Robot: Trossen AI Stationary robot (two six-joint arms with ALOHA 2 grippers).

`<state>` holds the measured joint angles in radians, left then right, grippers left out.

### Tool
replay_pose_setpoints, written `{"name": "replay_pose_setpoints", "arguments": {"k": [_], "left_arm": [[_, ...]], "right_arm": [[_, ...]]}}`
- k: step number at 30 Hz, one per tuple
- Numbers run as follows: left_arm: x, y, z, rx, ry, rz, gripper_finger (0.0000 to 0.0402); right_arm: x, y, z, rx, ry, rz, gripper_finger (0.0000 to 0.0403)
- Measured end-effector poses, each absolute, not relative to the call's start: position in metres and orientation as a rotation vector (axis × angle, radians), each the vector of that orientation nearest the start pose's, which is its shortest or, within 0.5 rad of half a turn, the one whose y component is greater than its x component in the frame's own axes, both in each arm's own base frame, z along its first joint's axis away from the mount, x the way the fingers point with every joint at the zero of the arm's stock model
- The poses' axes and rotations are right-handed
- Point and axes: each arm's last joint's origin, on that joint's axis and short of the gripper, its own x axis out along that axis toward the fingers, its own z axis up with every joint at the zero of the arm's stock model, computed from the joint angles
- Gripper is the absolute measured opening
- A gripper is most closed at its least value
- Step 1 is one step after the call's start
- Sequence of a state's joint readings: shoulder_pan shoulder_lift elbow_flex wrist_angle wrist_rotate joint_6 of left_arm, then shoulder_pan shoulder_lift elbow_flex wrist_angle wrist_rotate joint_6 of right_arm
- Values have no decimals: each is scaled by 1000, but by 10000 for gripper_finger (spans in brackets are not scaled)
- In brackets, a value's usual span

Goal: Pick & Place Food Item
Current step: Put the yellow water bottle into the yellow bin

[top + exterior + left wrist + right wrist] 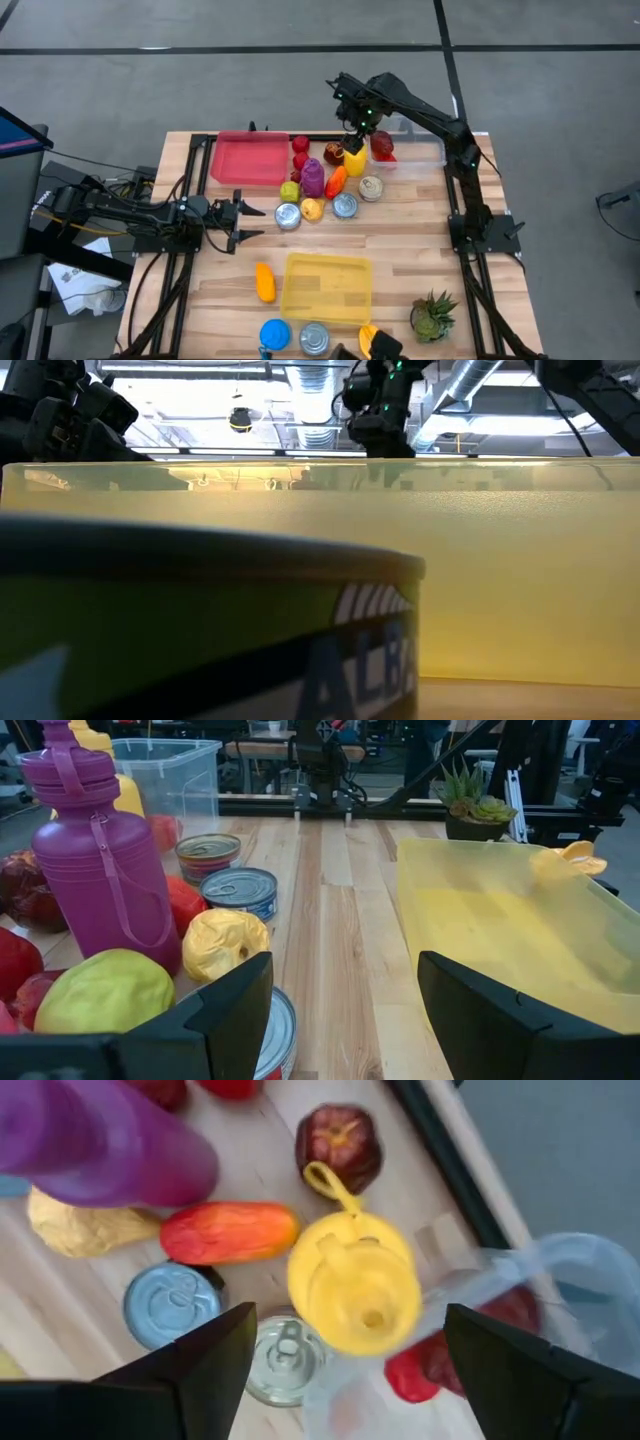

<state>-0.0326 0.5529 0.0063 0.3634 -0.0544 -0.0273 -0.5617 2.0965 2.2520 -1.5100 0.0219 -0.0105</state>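
My right gripper (pixel 360 122) hangs open over the table's far side and points down. Its fingers stand apart above a yellow bottle (pixel 355 1285) and touch nothing. Just to the right, a red fruit (pixel 382 147) lies in the left end of a clear bin (pixel 418 152). More food sits near the bottle: a dark red apple (pixel 340 1138), an orange-red fruit (pixel 228 1232) and a yellow lumpy fruit (pixel 222 942). My left gripper (pixel 245 222) waits open at the table's left, level, with nothing between its fingers (pixel 240 1010).
A purple bottle (pixel 313 177), a green fruit (pixel 100 992) and tins (pixel 345 205) crowd the middle. A red tray (pixel 248 158) lies at the far left and a yellow bin (pixel 327 285) near the front. A blue lid, a tin and a potted plant (pixel 433 316) stand along the near edge.
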Motion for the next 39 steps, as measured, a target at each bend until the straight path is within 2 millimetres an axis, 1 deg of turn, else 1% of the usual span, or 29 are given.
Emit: {"name": "replay_pose_setpoints", "arguments": {"k": [5, 8, 14, 21, 39], "left_arm": [[131, -3, 148, -19, 183, 24, 245], [131, -3, 148, -19, 183, 24, 245], [131, -3, 148, -16, 184, 24, 245], [131, -3, 148, -16, 183, 24, 245], [131, -3, 148, -18, 184, 25, 245]], "right_arm": [[352, -223, 315, 353, 1385, -463, 310], [354, -226, 308, 355, 1409, -460, 311], [352, -228, 308, 341, 1416, -456, 309], [353, -227, 308, 331, 1410, -450, 286], [355, -225, 308, 281, 1421, -404, 286]]}}
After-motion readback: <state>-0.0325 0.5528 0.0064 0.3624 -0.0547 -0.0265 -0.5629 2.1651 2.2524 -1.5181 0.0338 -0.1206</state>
